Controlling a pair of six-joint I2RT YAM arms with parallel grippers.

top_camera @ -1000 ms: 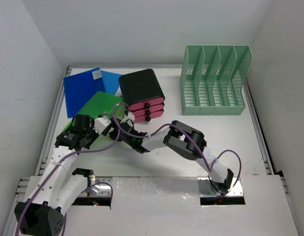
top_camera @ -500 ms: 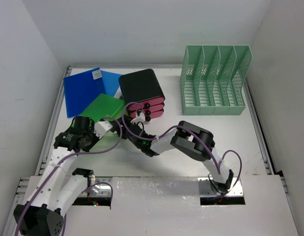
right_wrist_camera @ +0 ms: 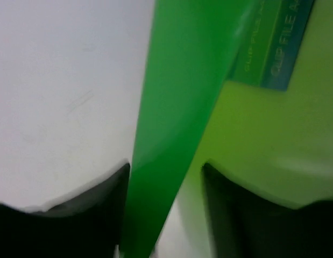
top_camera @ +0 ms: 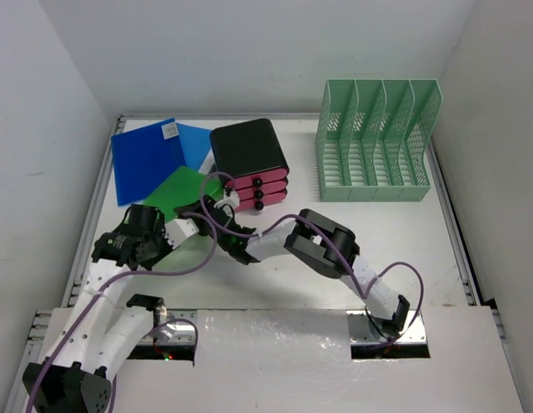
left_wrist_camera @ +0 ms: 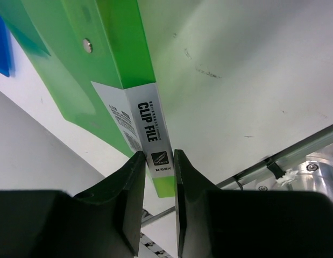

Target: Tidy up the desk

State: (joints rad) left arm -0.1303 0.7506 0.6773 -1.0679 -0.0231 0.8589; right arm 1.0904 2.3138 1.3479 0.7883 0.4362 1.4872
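Observation:
A green clip file (top_camera: 182, 188) is held up over the white desk (top_camera: 361, 237), left of centre. My left gripper (top_camera: 178, 227) is shut on the file's near corner. In the left wrist view its jaws (left_wrist_camera: 156, 157) pinch the white-labelled spine of the file (left_wrist_camera: 115, 48). My right gripper (top_camera: 220, 213) is at the file's right edge. In the right wrist view its jaws stand apart astride the file's dark green cover edge (right_wrist_camera: 174, 123), with a gap at the right finger (right_wrist_camera: 247, 215).
A black box of pink drawers (top_camera: 249, 159) stands right behind the right gripper. Blue folders (top_camera: 145, 159) lie at the back left under the green file. A mint-green mesh file rack (top_camera: 375, 142) stands at the back right. A silver rail (top_camera: 89, 224) edges the left side.
The right gripper went up toward the drawer box, then came back left to the file's edge. The green file shifted slightly with it. The left gripper kept its hold.

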